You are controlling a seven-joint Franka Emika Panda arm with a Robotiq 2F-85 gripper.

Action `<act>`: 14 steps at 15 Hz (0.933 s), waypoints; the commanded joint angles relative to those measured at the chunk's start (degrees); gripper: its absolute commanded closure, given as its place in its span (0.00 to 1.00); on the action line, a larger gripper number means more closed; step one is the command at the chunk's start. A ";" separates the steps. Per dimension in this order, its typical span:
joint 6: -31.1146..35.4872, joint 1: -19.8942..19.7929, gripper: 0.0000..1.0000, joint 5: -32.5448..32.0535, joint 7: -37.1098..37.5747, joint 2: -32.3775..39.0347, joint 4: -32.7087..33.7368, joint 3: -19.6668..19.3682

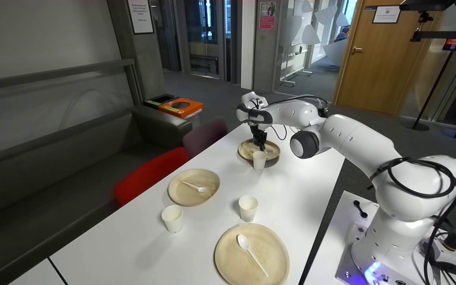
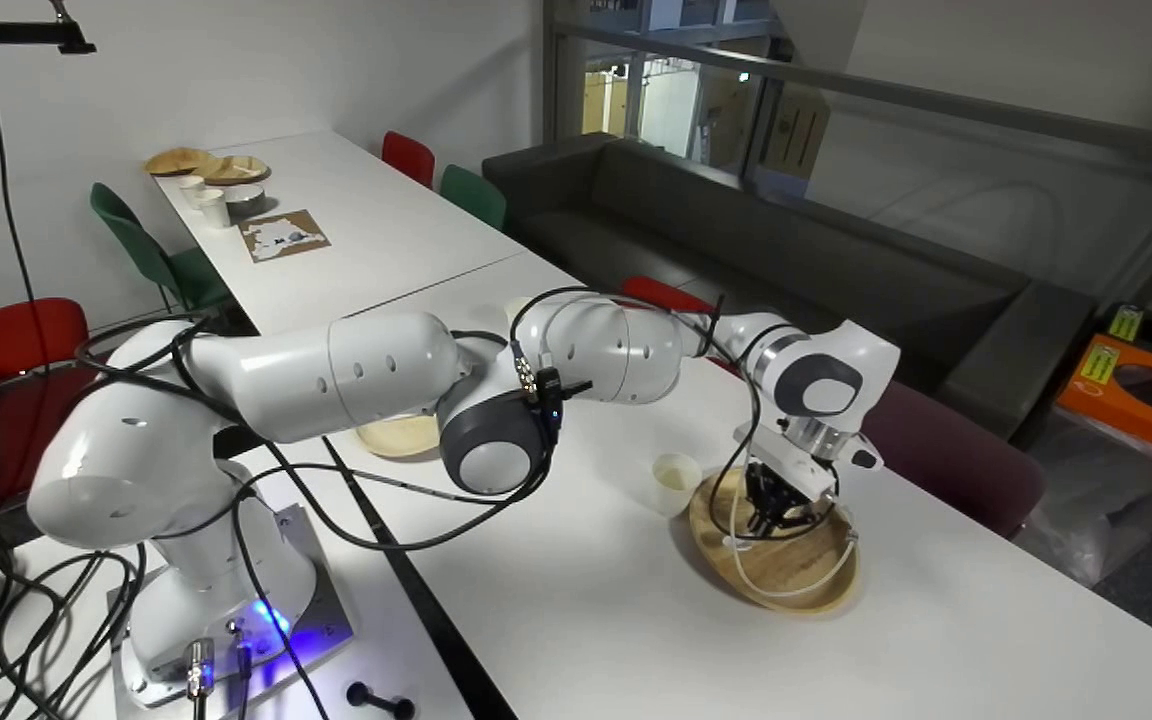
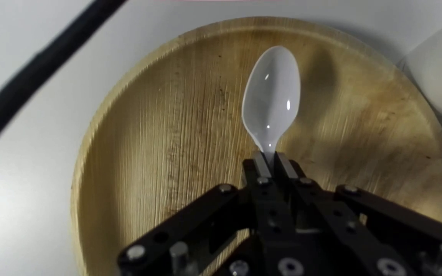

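While a white spoon point(image 3: 271, 94) is pinched just behind its bowl by the black gripper point(image 3: 273, 165), a round, light-brown plate point(image 3: 148, 153) is seen directly below. The two fingers point(image 3: 261, 165) are almost fully together, with only the slim handle clasped between them, and the spoon's bowl is pointed toward the top of the wrist view. Whether the handle's far end touches the plate cannot be told, since it is hidden by the gripper. Just beside the plate's rim, a white cup point(image 3: 441, 73) is set upright. In an exterior view, the white robot arm point(image 1: 354, 134) is stretched over a white table point(image 1: 133, 253). Toward the foreground, a second plate point(image 1: 190, 198) is topped by white cutlery point(image 1: 196, 187), with a second cup point(image 1: 172, 219) placed near it; a third plate point(image 1: 269, 241) is topped by another spoon point(image 1: 250, 252), with a third cup point(image 1: 248, 208) just beside its edge. Past the table, a red chair point(image 1: 152, 170) and a dark grey sofa point(image 1: 54, 170) are shown.
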 commanded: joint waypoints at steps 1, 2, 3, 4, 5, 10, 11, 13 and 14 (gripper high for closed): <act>1.80 0.46 0.98 -0.89 1.04 -1.91 -3.64 -1.16; 1.81 0.45 0.98 -0.87 1.04 -1.87 -3.70 -1.37; 1.83 0.45 0.98 -0.87 0.97 -1.84 -3.67 -1.58; 1.88 0.48 0.98 -0.88 0.85 -1.85 -3.60 -1.76; 1.91 0.50 0.98 -0.86 0.62 -1.92 -3.52 -1.92; 2.73 0.64 0.98 -0.80 0.44 -1.93 -3.52 -2.30; 2.91 0.69 0.98 -0.81 0.44 -1.89 -3.59 -2.34; 2.83 0.78 0.98 -0.78 0.49 -1.83 -3.75 -2.36; 2.74 0.81 0.98 -0.79 0.56 -1.80 -3.83 -2.38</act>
